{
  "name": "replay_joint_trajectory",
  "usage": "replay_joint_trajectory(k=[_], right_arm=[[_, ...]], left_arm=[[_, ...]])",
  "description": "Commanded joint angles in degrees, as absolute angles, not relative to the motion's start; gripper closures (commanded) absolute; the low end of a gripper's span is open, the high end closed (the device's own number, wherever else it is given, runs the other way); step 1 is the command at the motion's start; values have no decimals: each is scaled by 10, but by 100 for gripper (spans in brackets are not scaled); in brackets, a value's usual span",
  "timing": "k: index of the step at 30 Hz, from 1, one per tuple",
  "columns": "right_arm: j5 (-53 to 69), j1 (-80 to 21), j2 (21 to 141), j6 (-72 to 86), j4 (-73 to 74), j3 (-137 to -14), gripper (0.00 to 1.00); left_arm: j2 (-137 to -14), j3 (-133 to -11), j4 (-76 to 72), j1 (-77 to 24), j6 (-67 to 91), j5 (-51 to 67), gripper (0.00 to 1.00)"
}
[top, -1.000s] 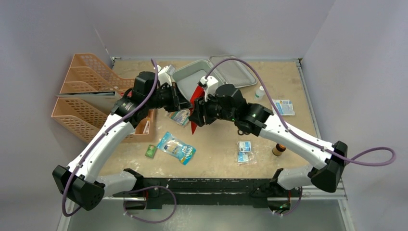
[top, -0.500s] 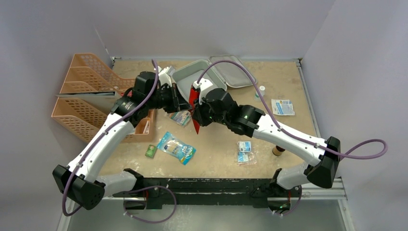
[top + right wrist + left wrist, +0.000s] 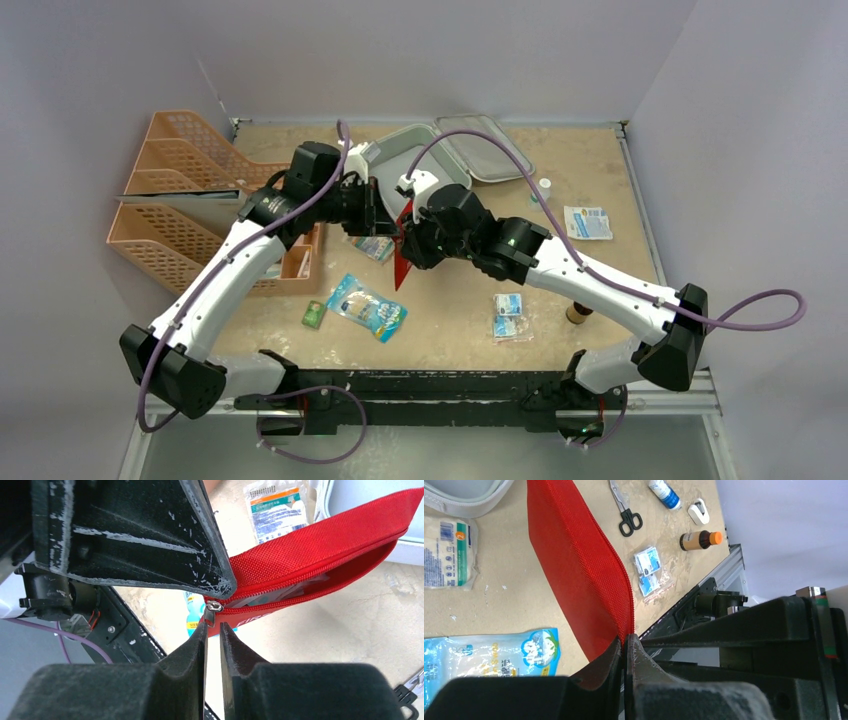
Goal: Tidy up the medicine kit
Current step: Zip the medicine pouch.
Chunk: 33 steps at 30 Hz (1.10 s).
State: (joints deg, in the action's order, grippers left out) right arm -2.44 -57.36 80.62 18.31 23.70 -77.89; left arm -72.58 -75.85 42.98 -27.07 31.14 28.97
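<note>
"Tan table (image 3: 600,270) looks far from sorted?"

"Yes. Packets (image 3: 366,306) and a bottle (image 3: 579,311) lie loose; the medicine kit (image 3: 412,148) sits open at the far side."

"And the red pouch (image 3: 579,570)?"

"Left gripper (image 3: 625,647) pinches its edge. Right gripper (image 3: 213,630) is nearly closed at the zip pull (image 3: 214,607); whether it grips, I cannot tell."

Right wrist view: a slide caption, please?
Right gripper at the red pouch's zipper pull; left gripper clamps the pouch's end.

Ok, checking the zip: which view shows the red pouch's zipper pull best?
The right wrist view: the metal zipper pull shows large and sharp, right at the tips of the right gripper. The left wrist view shows only the red pouch and its zip line; the top view, just a red sliver between the arms.
</note>
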Motion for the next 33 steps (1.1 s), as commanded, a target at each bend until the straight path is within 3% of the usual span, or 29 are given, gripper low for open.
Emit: replay_joint_trajectory(k=[1, 4, 7, 14, 22, 26, 29, 33], right_arm=[[-29, -573, 803, 168, 230, -800, 89], [-37, -573, 798, 167, 221, -793, 97], [-65, -573, 794, 170, 220, -788, 98], [-64, -574, 763, 153, 141, -744, 69], [-49, -576, 752, 142, 108, -721, 65], [-27, -577, 757, 159, 89, -713, 56], [-69, -582, 765, 152, 98, -717, 56], [-151, -585, 764, 137, 136, -726, 65]], left_arm=[[-726, -783, 432, -272, 287, 310, 100], [-726, -782, 431, -272, 284, 312, 100], [-726, -782, 432, -272, 282, 311, 100], [-725, -787, 438, -271, 333, 291, 100], [-722, -792, 436, -270, 344, 293, 100], [-722, -792, 434, -270, 356, 288, 100], [-722, -792, 435, -270, 359, 290, 100], [-722, -795, 445, -270, 347, 286, 100]])
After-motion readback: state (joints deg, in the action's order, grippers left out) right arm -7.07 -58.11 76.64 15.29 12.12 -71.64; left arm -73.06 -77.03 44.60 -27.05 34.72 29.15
